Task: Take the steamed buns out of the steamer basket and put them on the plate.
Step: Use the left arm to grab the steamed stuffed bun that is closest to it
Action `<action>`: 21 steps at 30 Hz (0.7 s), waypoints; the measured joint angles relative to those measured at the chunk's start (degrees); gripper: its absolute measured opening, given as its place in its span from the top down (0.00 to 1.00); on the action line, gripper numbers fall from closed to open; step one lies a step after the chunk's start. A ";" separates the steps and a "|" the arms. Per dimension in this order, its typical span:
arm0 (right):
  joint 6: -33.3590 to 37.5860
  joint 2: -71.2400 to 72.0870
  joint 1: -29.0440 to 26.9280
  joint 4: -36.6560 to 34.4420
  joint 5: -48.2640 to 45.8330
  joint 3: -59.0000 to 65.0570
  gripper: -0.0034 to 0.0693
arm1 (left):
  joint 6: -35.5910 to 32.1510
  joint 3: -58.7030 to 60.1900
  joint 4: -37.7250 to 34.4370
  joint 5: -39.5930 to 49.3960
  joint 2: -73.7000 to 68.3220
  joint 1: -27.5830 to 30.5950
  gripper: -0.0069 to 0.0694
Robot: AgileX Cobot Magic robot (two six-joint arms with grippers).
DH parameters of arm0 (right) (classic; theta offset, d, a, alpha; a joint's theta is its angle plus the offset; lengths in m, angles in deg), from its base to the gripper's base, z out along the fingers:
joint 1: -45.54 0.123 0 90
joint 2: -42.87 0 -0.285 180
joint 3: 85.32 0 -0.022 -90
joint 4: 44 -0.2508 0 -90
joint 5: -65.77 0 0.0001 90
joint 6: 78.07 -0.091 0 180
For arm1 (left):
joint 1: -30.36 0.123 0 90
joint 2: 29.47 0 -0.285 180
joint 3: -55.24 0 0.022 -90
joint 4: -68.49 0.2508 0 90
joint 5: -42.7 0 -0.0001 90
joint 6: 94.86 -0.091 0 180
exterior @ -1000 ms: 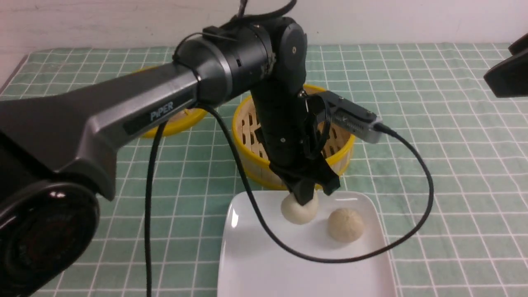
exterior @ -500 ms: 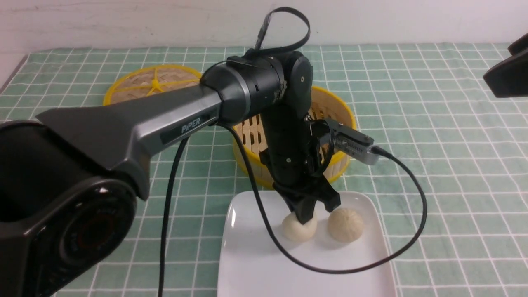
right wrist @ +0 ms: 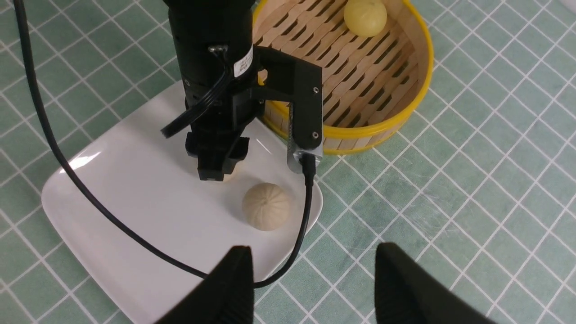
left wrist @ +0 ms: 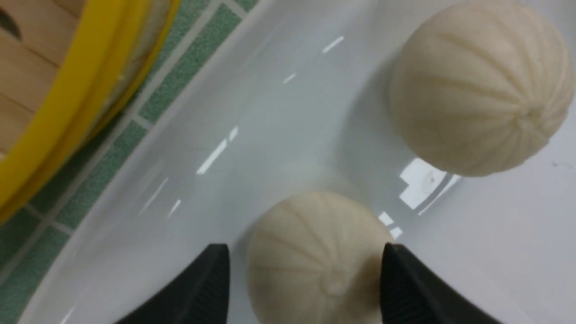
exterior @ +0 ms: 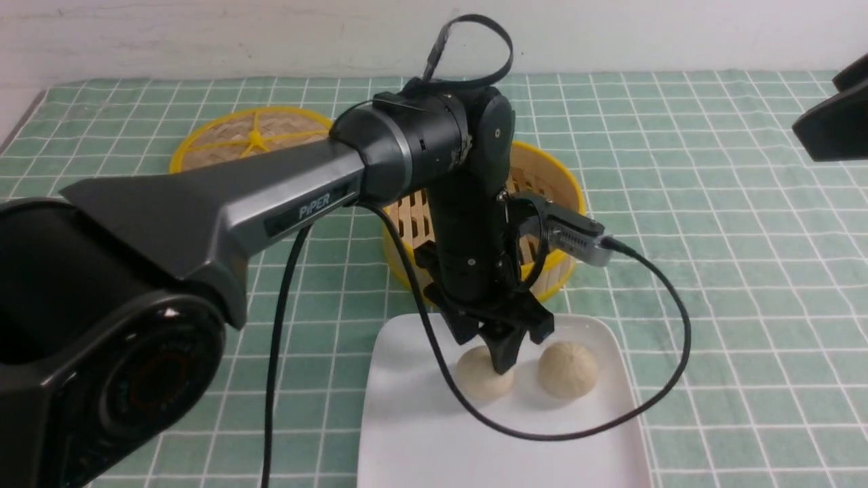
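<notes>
Left fingers (left wrist: 198, 292) are loosening, now slightly parted around the bun (exterior: 478, 379) just lowered onto the plate (exterior: 407, 440), lower centre of the frame. Two are sitting there (the yellow bun (right wrist: 365, 17) is waiting in the steamer basket (right wrist: 360, 132)).

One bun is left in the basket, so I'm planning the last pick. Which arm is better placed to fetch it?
Left, probably. The left gripper stands over the plate just beside the steamer basket, jaws loose around a delivered bun. The right gripper is open but farther from the yellow bun.
</notes>
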 joint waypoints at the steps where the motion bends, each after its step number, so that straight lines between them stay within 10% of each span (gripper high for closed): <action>1: 0.00 0.00 0.00 0.00 0.00 0.00 0.43 | 0.43 -0.18 0.14 0.00 0.00 0.00 0.29; 13: 0.00 0.00 0.00 -0.42 0.00 0.00 0.43 | 1.88 -17.13 -4.17 0.63 0.00 0.05 0.26; 21: 0.00 0.00 0.00 -0.58 0.00 0.00 0.43 | 5.94 -30.89 6.55 1.19 0.10 0.05 0.26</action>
